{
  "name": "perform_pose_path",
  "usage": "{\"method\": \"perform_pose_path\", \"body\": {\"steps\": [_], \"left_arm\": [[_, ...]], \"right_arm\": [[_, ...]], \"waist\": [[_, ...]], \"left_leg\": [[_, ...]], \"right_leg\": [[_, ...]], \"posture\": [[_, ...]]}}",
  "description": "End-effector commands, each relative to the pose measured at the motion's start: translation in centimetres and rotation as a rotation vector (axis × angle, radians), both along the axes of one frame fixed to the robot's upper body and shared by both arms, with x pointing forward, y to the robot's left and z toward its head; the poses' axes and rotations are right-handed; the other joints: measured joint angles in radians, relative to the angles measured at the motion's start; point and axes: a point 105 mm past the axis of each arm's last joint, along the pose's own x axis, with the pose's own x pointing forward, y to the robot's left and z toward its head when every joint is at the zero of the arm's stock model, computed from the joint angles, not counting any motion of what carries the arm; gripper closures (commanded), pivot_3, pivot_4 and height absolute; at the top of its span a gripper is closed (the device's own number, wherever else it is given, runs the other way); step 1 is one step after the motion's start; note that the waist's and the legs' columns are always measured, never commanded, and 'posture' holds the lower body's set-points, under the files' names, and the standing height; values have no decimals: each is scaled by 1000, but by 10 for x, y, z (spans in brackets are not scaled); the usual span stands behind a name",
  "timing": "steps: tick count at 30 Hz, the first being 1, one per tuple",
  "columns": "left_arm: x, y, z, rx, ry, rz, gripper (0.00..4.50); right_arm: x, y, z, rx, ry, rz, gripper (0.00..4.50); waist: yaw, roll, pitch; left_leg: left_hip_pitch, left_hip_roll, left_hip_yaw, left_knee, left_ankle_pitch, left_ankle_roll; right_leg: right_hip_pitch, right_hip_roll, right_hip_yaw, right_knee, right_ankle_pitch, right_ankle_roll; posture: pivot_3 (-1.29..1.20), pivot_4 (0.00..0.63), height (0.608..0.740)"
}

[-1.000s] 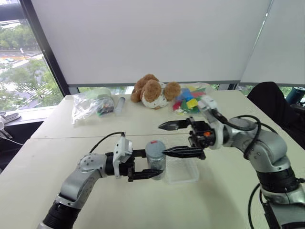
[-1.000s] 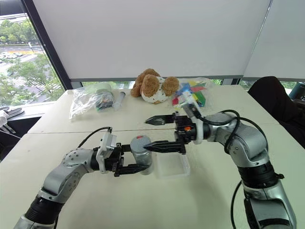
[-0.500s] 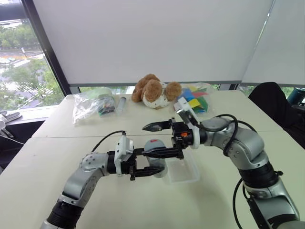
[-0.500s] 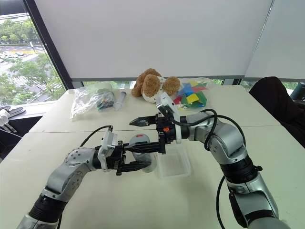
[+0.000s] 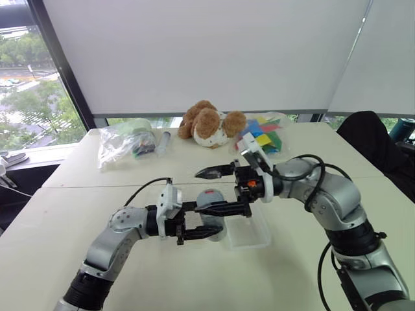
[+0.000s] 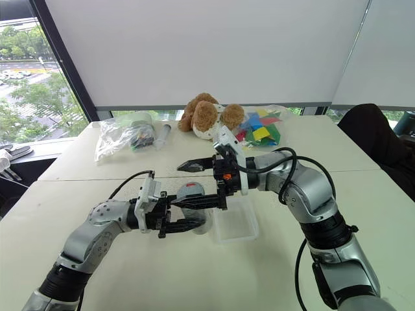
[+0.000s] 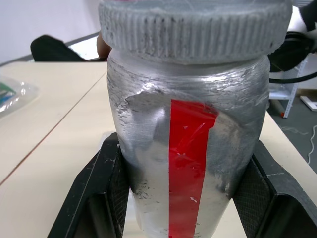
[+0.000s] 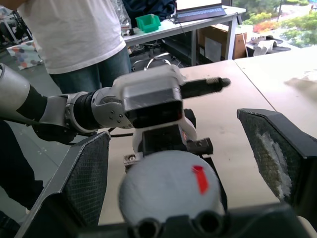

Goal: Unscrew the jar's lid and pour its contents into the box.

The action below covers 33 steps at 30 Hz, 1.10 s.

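Counter (image 5: pixel 311 259) is taken as landmark. Box (image 5: pixel 254 234) is seen lying on counter, mid-front. Jar (image 7: pixel 190 148) is held upright well above counter, left of box; red stripe is seen on silver body. Left claw (image 5: pixel 198 222) is clamped on jar body, fingers (image 7: pixel 101 198) pressed to both sides. Lid (image 8: pixel 171 188) is seated on jar, red mark on top. Right claw (image 5: pixel 214 190) is spread wide above counter, fingers (image 8: pixel 84 181) straddling lid, apart from it.

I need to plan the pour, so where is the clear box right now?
In the left eye view the box lies on the table just right of centre, beside the jar that the left gripper holds, and under the right gripper.
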Motion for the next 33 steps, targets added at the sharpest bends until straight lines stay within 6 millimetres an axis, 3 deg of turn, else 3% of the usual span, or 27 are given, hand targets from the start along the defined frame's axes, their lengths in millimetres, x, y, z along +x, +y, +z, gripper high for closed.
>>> {"method": "perform_pose_path", "body": {"steps": [1,15,33], "left_arm": [[-2,0,14,-8,-51,-11,2031],[-6,1,13,-3,-46,-23,2031],[-7,2,11,3,-42,-22,2031]], "right_arm": [[-6,9,2,15,-34,7,35],[16,-4,-6,0,-32,-73,35],[17,-33,-17,-13,4,-91,35]], "waist": [[-1,0,0],[-1,0,0],[0,0,0]], "left_leg": [[0,0,0,0,0,0],[0,0,0,0,0,0],[0,0,0,0,0,0]], "right_leg": [[0,0,0,0,0,0],[0,0,0,0,0,0],[0,0,0,0,0,0]], "posture": [[0,150,740],[0,150,740],[0,150,740]]}}
